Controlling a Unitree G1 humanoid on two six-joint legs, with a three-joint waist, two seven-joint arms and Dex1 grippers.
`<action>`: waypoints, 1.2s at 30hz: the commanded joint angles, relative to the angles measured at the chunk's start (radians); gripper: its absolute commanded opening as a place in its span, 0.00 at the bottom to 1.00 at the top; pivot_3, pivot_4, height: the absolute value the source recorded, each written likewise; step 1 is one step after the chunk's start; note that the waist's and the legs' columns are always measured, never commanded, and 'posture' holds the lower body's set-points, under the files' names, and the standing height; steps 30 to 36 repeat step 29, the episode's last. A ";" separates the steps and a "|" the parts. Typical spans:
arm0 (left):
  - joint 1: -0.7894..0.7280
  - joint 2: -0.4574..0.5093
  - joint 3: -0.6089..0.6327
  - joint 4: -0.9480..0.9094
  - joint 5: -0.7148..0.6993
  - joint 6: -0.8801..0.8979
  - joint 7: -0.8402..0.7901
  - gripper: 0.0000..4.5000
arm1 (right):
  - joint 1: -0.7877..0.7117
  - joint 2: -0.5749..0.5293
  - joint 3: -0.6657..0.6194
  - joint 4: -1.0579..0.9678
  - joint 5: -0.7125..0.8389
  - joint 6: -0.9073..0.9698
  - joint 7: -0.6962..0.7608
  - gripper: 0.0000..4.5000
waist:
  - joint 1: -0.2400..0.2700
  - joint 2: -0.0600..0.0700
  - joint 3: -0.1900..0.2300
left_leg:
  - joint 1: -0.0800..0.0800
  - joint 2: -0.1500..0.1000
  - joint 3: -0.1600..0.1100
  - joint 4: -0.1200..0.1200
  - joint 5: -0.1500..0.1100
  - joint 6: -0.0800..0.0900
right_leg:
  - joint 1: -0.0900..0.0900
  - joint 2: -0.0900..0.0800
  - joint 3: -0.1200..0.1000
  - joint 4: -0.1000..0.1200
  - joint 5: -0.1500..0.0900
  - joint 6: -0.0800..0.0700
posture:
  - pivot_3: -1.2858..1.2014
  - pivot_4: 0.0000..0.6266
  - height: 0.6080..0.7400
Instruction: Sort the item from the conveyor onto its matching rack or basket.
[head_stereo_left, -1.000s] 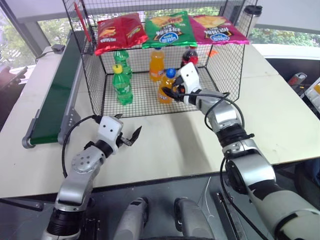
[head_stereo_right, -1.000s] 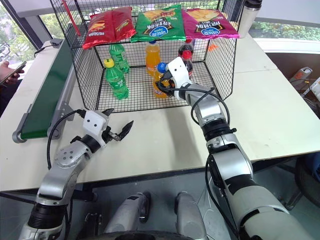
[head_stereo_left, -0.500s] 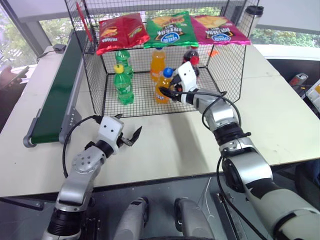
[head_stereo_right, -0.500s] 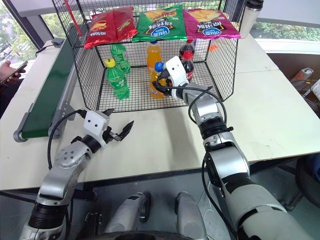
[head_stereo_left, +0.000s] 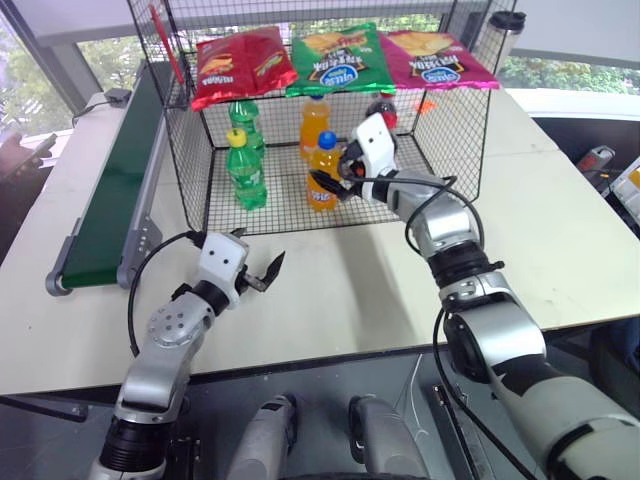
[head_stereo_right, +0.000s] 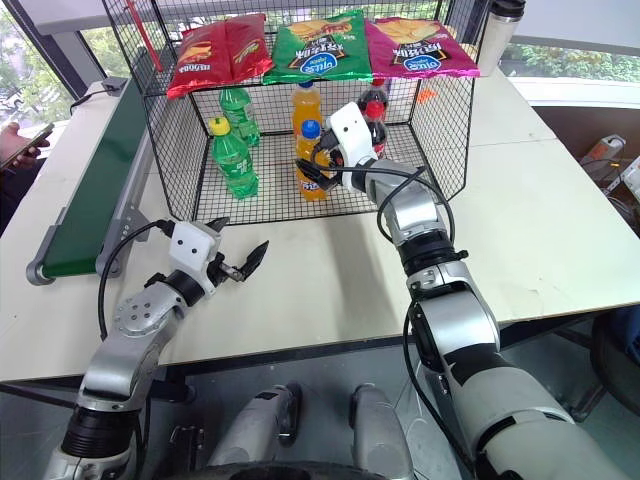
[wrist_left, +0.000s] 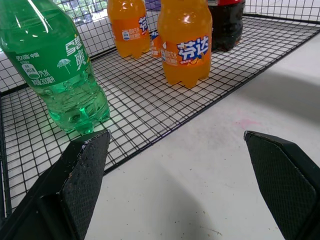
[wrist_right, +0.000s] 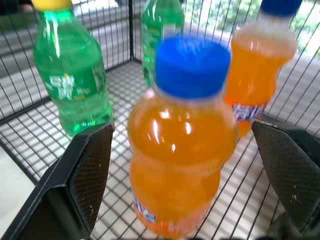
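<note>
The soda bottle (head_stereo_left: 321, 172) stands freed between the right gripper (head_stereo_left: 341, 178)'s wide-spread fingers, and a careless pull-back could topple it; the left gripper (head_stereo_left: 256, 272) hangs wide and empty.

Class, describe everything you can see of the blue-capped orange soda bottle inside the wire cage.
The blue-capped orange soda bottle is small, clear plastic filled with orange drink, with a round blue cap and a label low on its body. It stands upright on the grid floor of the black wire cage, near the open front. The right gripper is open around it, fingers apart from its sides.
</note>
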 joint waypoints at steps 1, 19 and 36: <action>-0.006 0.000 -0.004 -0.020 0.003 -0.020 -0.004 1.00 | 0.032 -0.061 0.005 -0.143 -0.008 0.057 0.047 1.00 | 0.005 0.000 0.000 | 0.000 0.000 0.000 0.000 0.000 0.000 | 0.000 0.000 0.000 0.000 0.000 0.000 | 0.52 0.24 0.99; 0.009 0.025 0.014 -0.053 -0.056 0.018 -0.076 1.00 | 0.624 -0.232 -0.029 -0.963 0.199 0.496 0.148 1.00 | 0.007 0.000 -0.001 | 0.000 0.000 0.000 0.002 0.000 0.000 | 0.002 -0.003 0.000 -0.001 -0.002 -0.004 | 0.52 0.24 0.99; 0.018 0.059 0.008 -0.071 -0.117 0.063 -0.142 1.00 | 0.696 -0.211 -0.064 -0.984 0.214 0.508 0.043 1.00 | 0.007 0.000 -0.001 | 0.000 0.000 -0.001 0.003 0.000 0.000 | 0.003 -0.003 0.000 -0.001 -0.003 -0.004 | 0.52 0.24 0.99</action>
